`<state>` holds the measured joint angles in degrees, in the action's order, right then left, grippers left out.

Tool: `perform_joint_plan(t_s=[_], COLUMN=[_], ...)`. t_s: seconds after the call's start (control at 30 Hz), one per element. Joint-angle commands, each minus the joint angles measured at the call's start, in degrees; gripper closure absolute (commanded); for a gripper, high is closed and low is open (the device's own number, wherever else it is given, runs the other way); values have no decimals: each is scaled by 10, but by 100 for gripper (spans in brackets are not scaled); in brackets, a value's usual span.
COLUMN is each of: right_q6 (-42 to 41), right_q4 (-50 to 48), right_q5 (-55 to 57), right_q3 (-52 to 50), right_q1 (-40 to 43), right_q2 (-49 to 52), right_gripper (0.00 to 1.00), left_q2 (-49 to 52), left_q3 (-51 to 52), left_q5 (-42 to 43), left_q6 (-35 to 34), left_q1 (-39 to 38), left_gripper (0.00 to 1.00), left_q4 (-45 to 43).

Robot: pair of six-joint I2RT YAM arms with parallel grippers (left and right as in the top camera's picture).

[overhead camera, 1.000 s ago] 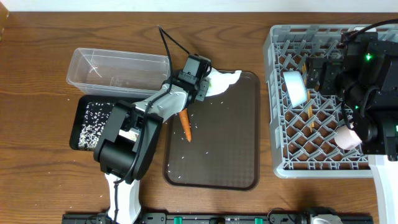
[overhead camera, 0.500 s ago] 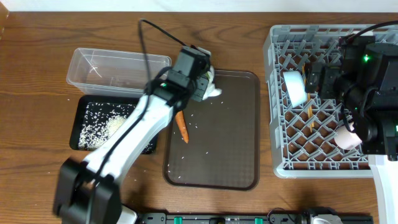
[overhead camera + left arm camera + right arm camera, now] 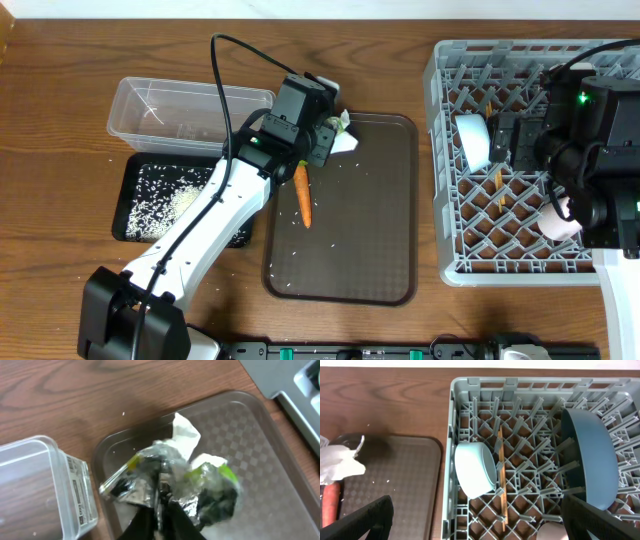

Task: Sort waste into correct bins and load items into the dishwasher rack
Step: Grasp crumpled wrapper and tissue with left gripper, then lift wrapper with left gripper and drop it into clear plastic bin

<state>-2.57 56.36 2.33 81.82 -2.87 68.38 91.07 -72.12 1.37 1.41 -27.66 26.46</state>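
Observation:
My left gripper [image 3: 322, 137] [image 3: 160, 506] is shut on a crumpled bundle of silver foil [image 3: 150, 467], yellow-green wrapper [image 3: 215, 472] and white paper [image 3: 186, 437] above the brown tray's far left corner. An orange carrot [image 3: 302, 195] lies on the tray just below it. The clear tub [image 3: 190, 110] stands to the left, with the black tray [image 3: 135, 215] holding white rice [image 3: 172, 204] in front of it. My right gripper [image 3: 480, 527] hangs open above the grey rack [image 3: 440, 150]. In the rack are a light blue cup [image 3: 475, 475], chopsticks [image 3: 501, 480], a dark blue plate [image 3: 587, 460] and a pink cup [image 3: 557, 222].
The brown serving tray [image 3: 370, 250] sits mid-table with loose rice grains [image 3: 290, 265] near its front left. My right arm [image 3: 595, 150] covers the rack's right side. Bare wood lies between tray and rack.
My left gripper has closed on the foil and paper bundle and lifted it off the tray. The carrot has shifted slightly right. The right arm has barely moved.

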Motion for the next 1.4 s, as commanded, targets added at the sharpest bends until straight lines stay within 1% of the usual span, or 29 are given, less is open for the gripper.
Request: perform_joint_plan(t_s=[0.0,0.13,0.2,0.23,0.27,0.33,0.4,0.43,0.53,0.57,0.6,0.63,0.67,0.7,0.73,0.77,0.8,0.87,0.9,0.93,1.0,1.03,1.07,1.2,1.23,1.27,1.37], right_q6=[-6,-6,-6,-6,-6,-6,-6,-6,-6,-6,-6,-6,-6,-6,-6,-6,-6,-6,-6,-6,-6,-6,-6,-6,-6,-6,-6], right_q4=[2,2,2,2,3,2,2,2,2,2,3,2,2,2,2,2,2,2,2,2,2,2,2,2,3,2,3], right_q5=[0,0,0,0,0,0,0,0,0,0,0,0,0,0,0,0,0,0,0,0,0,0,0,0,0,0,0], right_q3=[8,8,8,8,8,8,8,8,8,8,8,8,8,8,8,8,8,8,8,8,8,8,8,8,8,8,8], right_q1=[-2,-2,-2,-2,-2,-2,-2,-2,-2,-2,-2,-2,-2,-2,-2,-2,-2,-2,-2,-2,-2,-2,-2,-2,-2,-2,-2], right_q2=[-4,-4,-4,-4,-4,-4,-4,-4,-4,-4,-4,-4,-4,-4,-4,-4,-4,-4,-4,-4,-4,-4,-4,-4,-4,-4,-4], right_gripper=[1,1,1,1,1,1,1,1,1,1,1,1,1,1,1,1,1,1,1,1,1,1,1,1,1,1,1], left_q2=[4,4,4,4,4,4,4,4,4,4,4,4,4,4,4,4,4,4,4,4,4,3,1,-6,-6,-3,8], left_q3=[-9,-9,-9,-9,-9,-9,-9,-9,-9,-9,-9,-9,-9,-9,-9,-9,-9,-9,-9,-9,-9,-9,-9,-9,-9,-9,-9], left_q5=[8,10,12,13,13,21,25,25,25,26,28,30,32,36,38,41,43,42,42,42,41,23,-12,-204,-237,-260,-263], left_q6=[1,1,1,1,1,1,1,1,1,1,1,1,1,1,1,1,1,1,1,1,1,8,11,12,12,12,2], left_q1=[-1,-1,-1,-1,-1,-1,-1,-1,-1,-1,-1,-1,-1,-1,-1,-1,-1,-1,-1,-1,-1,-1,-1,4,9,17,55], left_gripper=[94,94,79,90,94,94,89,94,94,83,67,68,80,81,78,66,66,80,90,94,94,94,94,94,94,94,93], left_q4=[1,1,2,3,6,8,7,7,7,7,7,7,7,7,7,7,7,7,7,7,7,7,7,1,0,1,3])
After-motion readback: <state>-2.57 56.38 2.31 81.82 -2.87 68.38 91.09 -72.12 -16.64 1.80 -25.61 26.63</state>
